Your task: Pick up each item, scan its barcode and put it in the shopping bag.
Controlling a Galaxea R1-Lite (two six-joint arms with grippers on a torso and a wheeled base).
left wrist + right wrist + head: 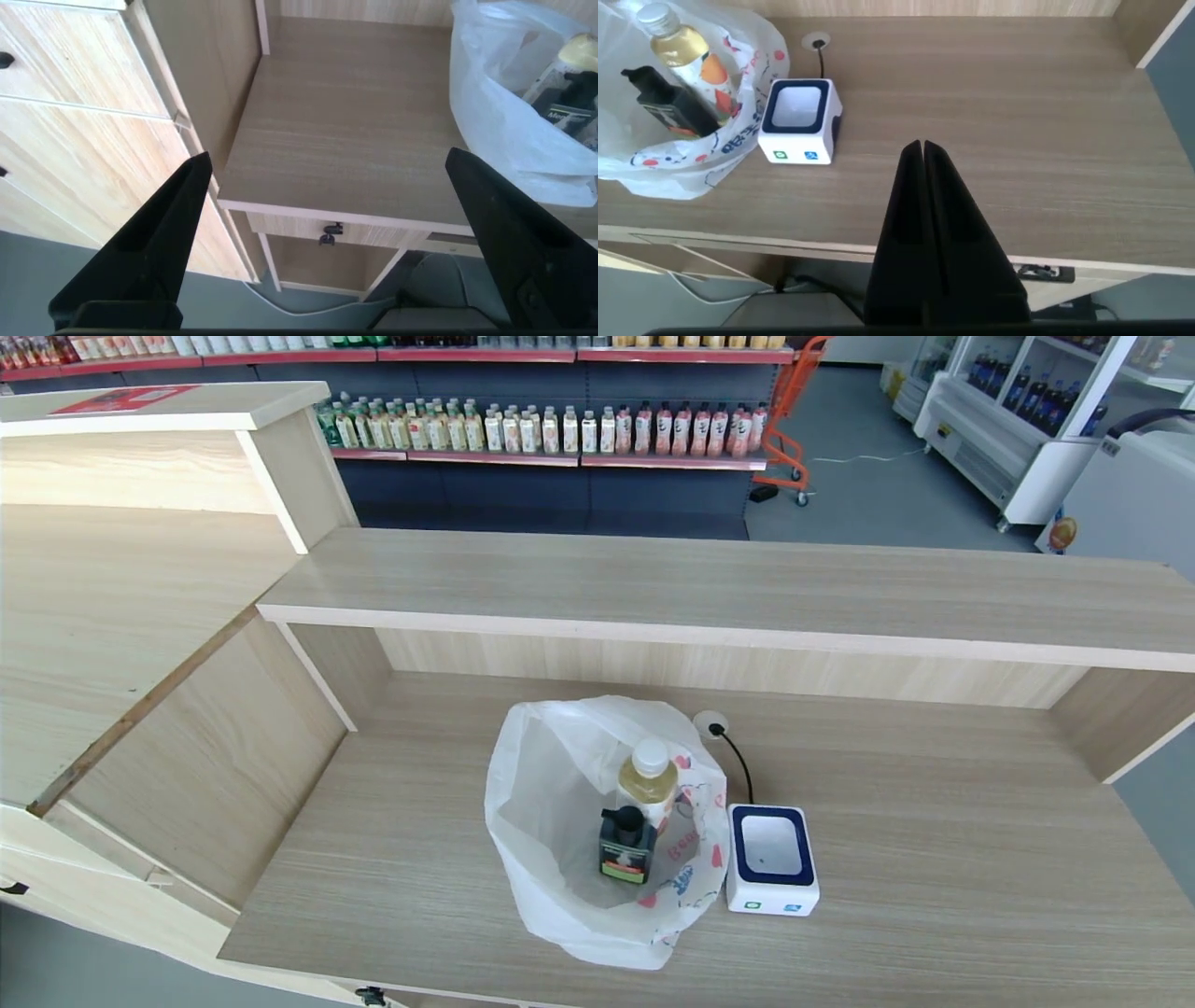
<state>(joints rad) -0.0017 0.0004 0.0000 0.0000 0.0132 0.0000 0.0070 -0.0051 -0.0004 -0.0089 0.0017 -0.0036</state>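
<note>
On your tabletop (934,896), bottles (647,782) sit in the bag (546,887) beside the scanner (771,859), so you're probably finished. The left tool (329,156) is spread and empty, the right tool (923,149) closed and empty.

Desk: you face a pale wood-grain desk (934,896) with a raised ledge (747,583) behind it.
Shelves: bottle rows (560,429) on red-edged store shelves (485,457) beyond.
Floor: grey floor (887,504).
Your right: white glass-fronted coolers (980,439), an orange trolley (792,439) near them.

Thin glossy plastic shopping bag (551,821) on matt wood-grain counter (934,859).
</note>
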